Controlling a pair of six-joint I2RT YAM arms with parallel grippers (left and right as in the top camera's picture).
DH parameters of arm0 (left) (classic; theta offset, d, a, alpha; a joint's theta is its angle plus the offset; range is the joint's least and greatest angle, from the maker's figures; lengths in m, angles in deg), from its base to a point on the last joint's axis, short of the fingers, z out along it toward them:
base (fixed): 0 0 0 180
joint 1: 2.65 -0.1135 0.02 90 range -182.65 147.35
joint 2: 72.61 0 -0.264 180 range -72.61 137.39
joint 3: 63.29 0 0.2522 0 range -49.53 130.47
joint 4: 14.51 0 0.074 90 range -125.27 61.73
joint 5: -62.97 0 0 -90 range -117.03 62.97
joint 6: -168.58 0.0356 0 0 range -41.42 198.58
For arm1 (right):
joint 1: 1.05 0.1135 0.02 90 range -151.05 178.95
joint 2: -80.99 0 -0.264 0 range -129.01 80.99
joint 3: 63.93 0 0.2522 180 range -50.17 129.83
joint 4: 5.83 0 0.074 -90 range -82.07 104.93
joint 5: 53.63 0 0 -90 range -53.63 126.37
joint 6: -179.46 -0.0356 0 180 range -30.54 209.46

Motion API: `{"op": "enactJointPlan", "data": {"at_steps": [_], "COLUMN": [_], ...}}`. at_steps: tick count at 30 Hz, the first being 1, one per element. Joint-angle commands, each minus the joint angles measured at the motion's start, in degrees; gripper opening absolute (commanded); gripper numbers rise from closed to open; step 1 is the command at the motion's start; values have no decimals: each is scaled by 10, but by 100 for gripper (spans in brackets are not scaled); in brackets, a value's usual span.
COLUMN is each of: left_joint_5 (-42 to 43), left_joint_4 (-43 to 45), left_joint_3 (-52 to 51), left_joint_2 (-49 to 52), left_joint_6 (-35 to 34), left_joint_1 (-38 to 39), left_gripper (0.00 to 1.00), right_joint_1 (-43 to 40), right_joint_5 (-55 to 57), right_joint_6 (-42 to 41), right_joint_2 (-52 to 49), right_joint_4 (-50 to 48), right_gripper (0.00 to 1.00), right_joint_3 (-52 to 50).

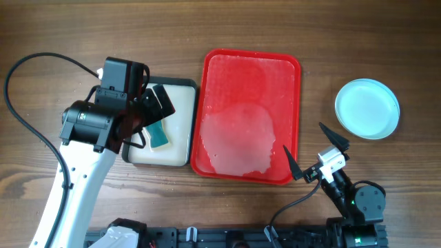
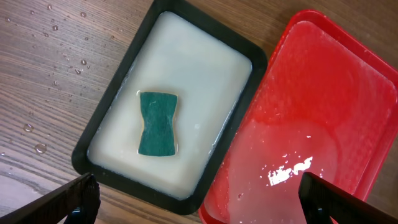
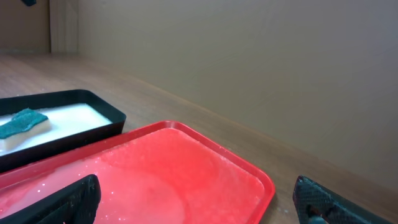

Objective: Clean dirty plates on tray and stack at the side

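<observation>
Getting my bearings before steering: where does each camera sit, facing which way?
Overhead: above the table, facing straight down on the large red rectangular plastic tray; left arm and right arm show.
Left wrist: over the black-rimmed cream tray, facing down; left pincer tips show.
Right wrist: near table level, facing across the red tray; right pincer tips show.
Shared: all show both trays.

No words, nos. or signs can be read in any view; no label or brand is seen.
</observation>
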Motion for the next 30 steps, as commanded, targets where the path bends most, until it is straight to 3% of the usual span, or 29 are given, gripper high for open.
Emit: {"op": "enactJointPlan", "data": {"at_steps": [1,4,9,11,15,21,24,30], "left_joint_5": [2,2,-17,1,117,125,129,124], "left_joint_4": [2,2,9,93,315,461,549,640], "left_joint_3": [8,8,-42,-106,-316,-529,-611,-720], "left_joint_2": [-3,-5,-173,-261,-463,-646,-712,-718], "left_joint_6": [5,5,4,7,114,127,127,127], "left_joint_1": [-3,-3,-33,-76,-155,-158,-157,-130], "left_gripper": [100,100,100,100,100,100,100,100], "right_joint_1": [3,3,3,3,3,3,3,3], "right_joint_5": [4,4,4,4,4,4,4,4], "right_joint_6": [-10,-10,-11,-11,-11,-11,-11,-11], "right_joint_2": [7,7,7,7,7,7,7,7], "right_joint_4": [-3,-3,-3,-3,-3,-3,-3,-3], "right_gripper": [100,100,100,100,100,100,100,100], "right_joint_3": [-1,-1,-1,-1,-1,-1,-1,-1]}}
